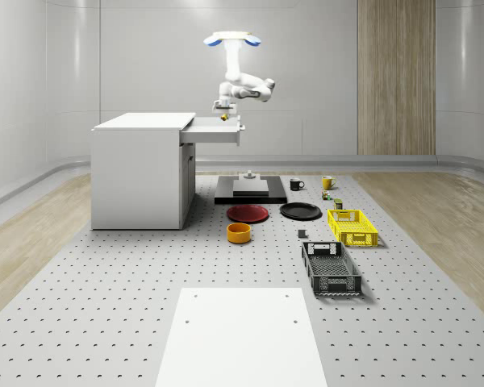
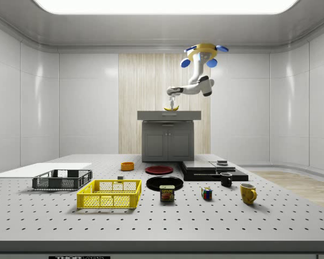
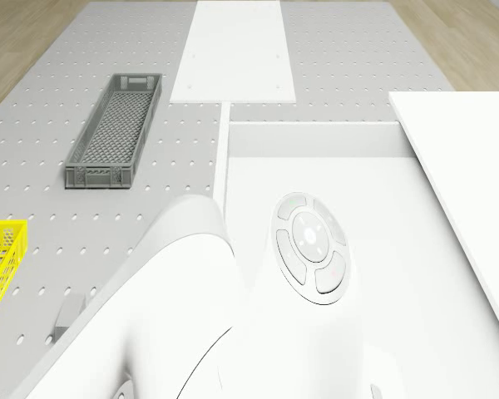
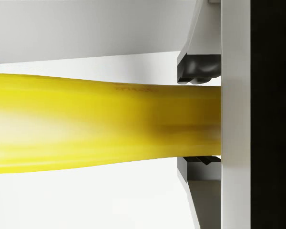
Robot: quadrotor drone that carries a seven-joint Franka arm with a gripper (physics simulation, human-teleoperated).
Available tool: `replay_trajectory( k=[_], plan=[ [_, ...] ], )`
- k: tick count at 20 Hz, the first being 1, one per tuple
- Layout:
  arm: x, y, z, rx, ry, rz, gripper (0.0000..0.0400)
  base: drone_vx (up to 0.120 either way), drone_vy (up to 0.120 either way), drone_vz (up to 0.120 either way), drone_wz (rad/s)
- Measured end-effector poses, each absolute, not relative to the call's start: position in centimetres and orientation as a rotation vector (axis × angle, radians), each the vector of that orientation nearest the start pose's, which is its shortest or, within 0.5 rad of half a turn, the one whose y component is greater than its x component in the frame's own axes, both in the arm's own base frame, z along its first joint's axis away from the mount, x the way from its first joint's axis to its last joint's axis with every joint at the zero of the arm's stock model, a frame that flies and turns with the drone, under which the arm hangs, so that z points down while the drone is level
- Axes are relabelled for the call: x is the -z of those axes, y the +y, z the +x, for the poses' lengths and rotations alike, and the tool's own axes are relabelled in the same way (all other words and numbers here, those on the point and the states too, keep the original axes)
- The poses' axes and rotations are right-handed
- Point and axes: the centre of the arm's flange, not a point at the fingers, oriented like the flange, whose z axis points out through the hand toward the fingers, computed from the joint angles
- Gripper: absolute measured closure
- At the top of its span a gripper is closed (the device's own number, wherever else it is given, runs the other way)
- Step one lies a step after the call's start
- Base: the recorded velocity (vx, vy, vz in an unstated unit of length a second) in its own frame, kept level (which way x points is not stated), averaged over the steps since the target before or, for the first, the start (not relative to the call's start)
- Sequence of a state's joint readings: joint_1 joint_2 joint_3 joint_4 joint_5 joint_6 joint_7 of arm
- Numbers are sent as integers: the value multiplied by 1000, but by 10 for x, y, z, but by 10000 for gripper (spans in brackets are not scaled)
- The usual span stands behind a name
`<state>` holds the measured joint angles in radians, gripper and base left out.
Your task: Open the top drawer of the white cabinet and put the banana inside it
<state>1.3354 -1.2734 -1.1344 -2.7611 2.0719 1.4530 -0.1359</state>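
With the drone point(image 1: 232, 38) hovering beside the white cabinet point(image 1: 141, 173), the banana point(image 4: 100, 126) is held clamped in the end effector point(image 1: 224, 114) over the open top drawer point(image 1: 218, 131), so lowering and release are judged to be called for next

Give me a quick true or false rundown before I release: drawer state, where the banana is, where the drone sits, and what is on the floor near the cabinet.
1. The top drawer of the white cabinet is pulled out. True.
2. The banana lies on the floor beside the yellow crate. False: it sits between the gripper's jaws, just over the open drawer.
3. The drone rests on the cabinet top. False: it hovers in the air beside the cabinet, on the drawer's side.
4. A red plate and a black plate lie side by side on the floor. True.
5. The grey crate is stacked inside the yellow crate. False: they sit apart.
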Motion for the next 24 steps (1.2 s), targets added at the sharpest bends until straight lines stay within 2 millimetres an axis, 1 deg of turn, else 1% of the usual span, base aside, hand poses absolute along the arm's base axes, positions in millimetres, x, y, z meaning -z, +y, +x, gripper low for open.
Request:
replay_trajectory(
  k=[2, 7, 10, 19, 22, 24],
  plan=[
    [-559, 56, 325, -855, -1, -10, 200, 0, -120, -120, 0],
    [-559, 56, 325, -855, -1, -10, 200, 0, -112, -8, 0],
    [-565, 56, 325, -859, -1, -10, 200, 0, 0, 0, 0],
    [-598, 56, 324, -862, -1, -10, 199, 0, 0, 0, 0],
    [-606, 56, 325, -837, -1, -7, 103, 0, 0, 0, 0],
    [-606, 56, 325, -822, -1, -5, 63, 0, 0, 0, 0]
  ],
)
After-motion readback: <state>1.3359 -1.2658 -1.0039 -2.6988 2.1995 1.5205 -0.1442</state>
